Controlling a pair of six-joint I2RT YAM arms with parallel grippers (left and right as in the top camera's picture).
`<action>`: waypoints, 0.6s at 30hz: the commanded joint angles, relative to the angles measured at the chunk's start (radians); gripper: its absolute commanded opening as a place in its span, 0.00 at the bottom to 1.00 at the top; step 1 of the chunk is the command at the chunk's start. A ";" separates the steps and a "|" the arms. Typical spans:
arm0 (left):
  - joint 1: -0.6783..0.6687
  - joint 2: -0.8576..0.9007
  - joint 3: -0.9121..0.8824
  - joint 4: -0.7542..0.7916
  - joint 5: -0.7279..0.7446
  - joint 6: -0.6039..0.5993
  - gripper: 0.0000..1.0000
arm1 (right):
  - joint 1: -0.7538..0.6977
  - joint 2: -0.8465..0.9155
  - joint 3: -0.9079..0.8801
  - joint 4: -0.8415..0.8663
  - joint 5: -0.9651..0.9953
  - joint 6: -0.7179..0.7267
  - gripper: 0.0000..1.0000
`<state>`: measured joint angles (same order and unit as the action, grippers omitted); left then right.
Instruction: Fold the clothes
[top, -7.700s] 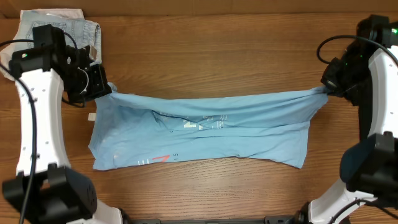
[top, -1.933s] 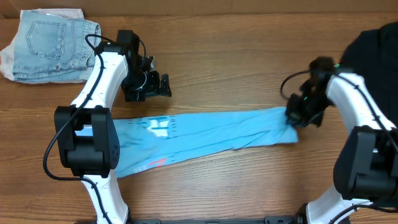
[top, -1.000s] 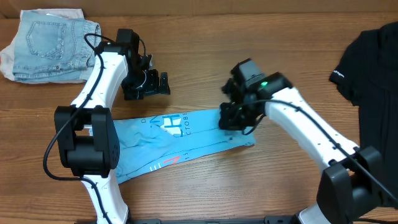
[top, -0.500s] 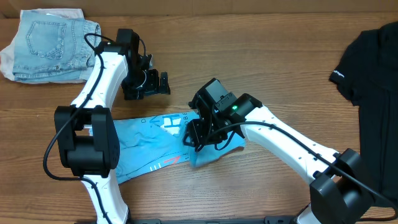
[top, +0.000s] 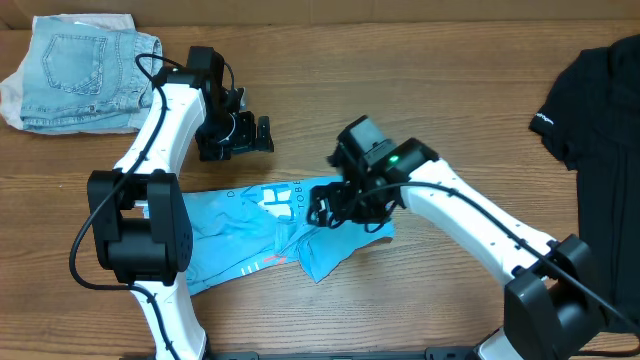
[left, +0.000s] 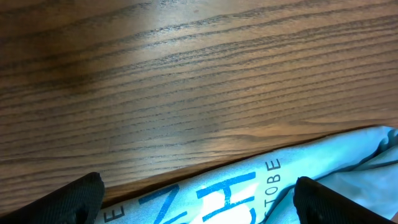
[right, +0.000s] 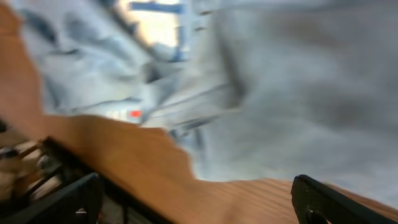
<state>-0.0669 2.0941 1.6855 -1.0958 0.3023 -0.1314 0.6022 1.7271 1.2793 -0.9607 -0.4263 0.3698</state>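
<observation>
The light blue T-shirt (top: 255, 235) lies folded over itself in a rumpled strip at the table's middle left, its blue lettering (left: 249, 190) facing up. Over the strip's right end my right gripper (top: 326, 211) hovers open, holding nothing. Its wrist view is blurred, showing pale cloth (right: 286, 93) above bare wood, with my right gripper (right: 199, 202) spread wide. My left gripper (top: 265, 134) stands open and empty over bare wood behind the shirt. In the left wrist view my left gripper (left: 199, 199) frames the shirt's edge. A black T-shirt (top: 600, 110) lies at the far right.
Pale denim shorts (top: 85, 70) lie at the back left corner on a whitish cloth. The wooden table (top: 400, 80) shows between the two shirts.
My right gripper carried the blue shirt's right end leftward over the rest, opened and let go, then drew back a little to the right. The left arm has moved lower and opened its gripper.
</observation>
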 joint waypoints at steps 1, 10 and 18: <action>-0.006 -0.020 0.018 -0.002 -0.006 -0.015 1.00 | -0.002 0.017 0.015 0.008 0.092 0.008 1.00; -0.006 -0.020 0.018 -0.003 -0.006 -0.014 1.00 | 0.052 0.138 0.002 0.100 0.052 0.077 1.00; -0.006 -0.020 0.018 -0.003 -0.006 -0.014 1.00 | 0.064 0.149 0.002 0.146 0.051 0.088 0.75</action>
<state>-0.0669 2.0941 1.6855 -1.0988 0.3023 -0.1314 0.6678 1.8790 1.2789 -0.8272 -0.3706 0.4435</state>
